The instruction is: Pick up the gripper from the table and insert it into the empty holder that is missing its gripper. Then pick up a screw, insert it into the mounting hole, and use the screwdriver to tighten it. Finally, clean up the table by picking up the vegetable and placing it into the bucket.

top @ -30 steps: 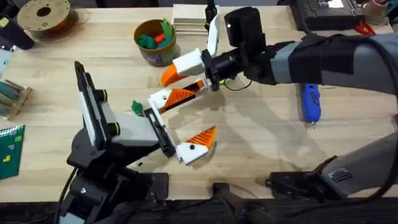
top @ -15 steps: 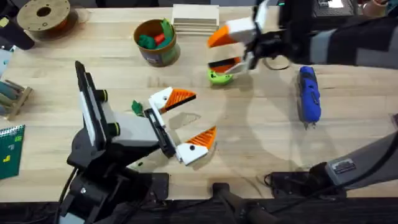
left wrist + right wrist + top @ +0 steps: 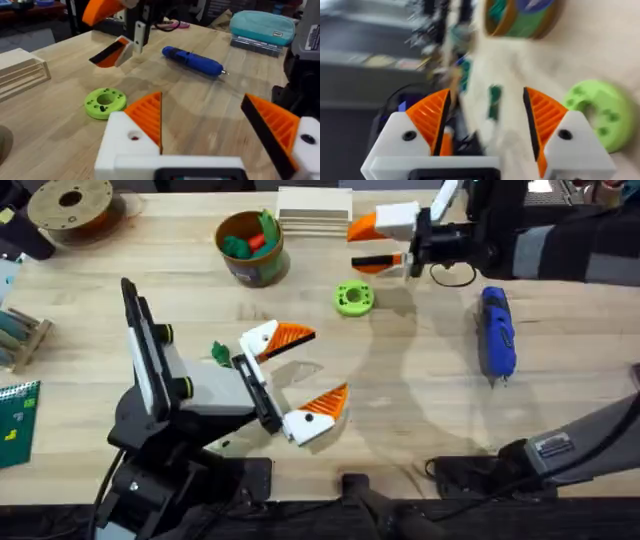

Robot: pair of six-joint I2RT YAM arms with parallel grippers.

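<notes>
I saw the blue screwdriver (image 3: pixel 497 331) lying flat on the bench (image 3: pixel 420 400) at the right, well apart from the bucket (image 3: pixel 250 248) at the far middle and the small dark green vegetable (image 3: pixel 220 352) just beside the left gripper (image 3: pixel 304 372). My right gripper (image 3: pixel 378 244) hung over the far bench with its orange-padded fingers spread and empty, the lime-green ring (image 3: pixel 353 298) lying near it. My left gripper's fingers were also spread wide, holding nothing.

lime ring (image 3: pixel 353 299) mid-table | spool (image 3: pixel 70 204) far-left corner | teal case (image 3: pixel 263 26)
</notes>
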